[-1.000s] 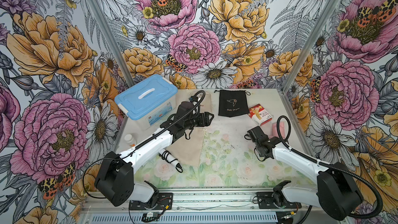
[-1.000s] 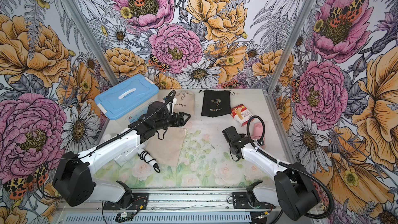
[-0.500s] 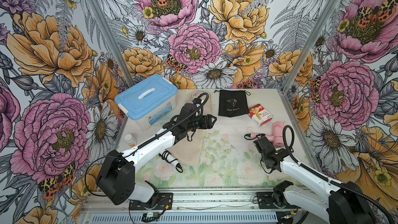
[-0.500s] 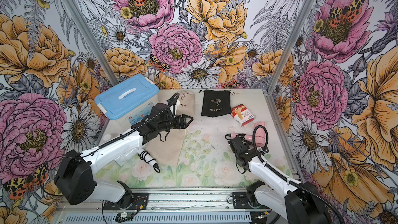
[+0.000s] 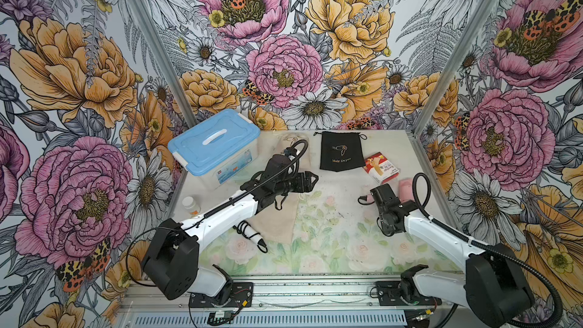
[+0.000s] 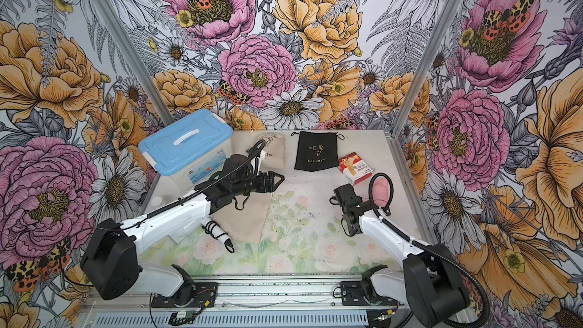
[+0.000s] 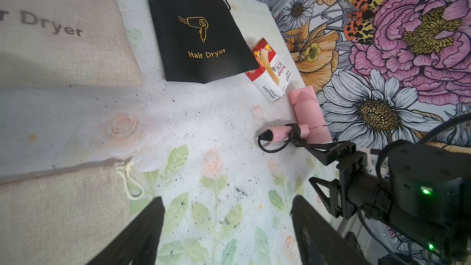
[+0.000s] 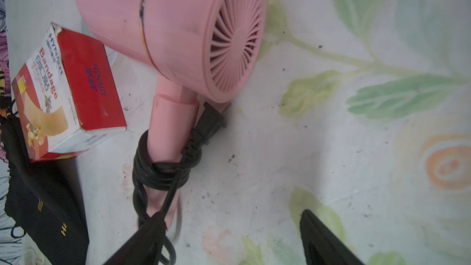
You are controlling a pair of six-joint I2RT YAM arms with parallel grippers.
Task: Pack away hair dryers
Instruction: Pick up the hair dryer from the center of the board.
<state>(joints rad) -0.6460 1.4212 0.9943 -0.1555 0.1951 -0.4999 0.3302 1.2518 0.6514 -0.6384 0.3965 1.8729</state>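
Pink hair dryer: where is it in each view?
Both top views: pink hair dryer right of centre, just below mid-height.
Left wrist: picture's right of centre.
Right wrist: picture's upper left, large.
Shared landmark: red bandage box next to it.

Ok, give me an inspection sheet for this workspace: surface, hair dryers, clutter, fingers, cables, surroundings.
Surface: floral mat, dark specks on it.
Job's things: pink hair dryer lying beside the bandage box; white hair dryer partly under the left arm; no third one seen.
Clutter: blue-lidded box, small bottle, black pouch, beige pouches.
Grippers: left gripper, fingers open, empty; right gripper, fingers open beside the pink dryer's handle, not closed on it.
Cables: black cord wound round the pink handle.
Surroundings: floral wall panels; nothing else seen.
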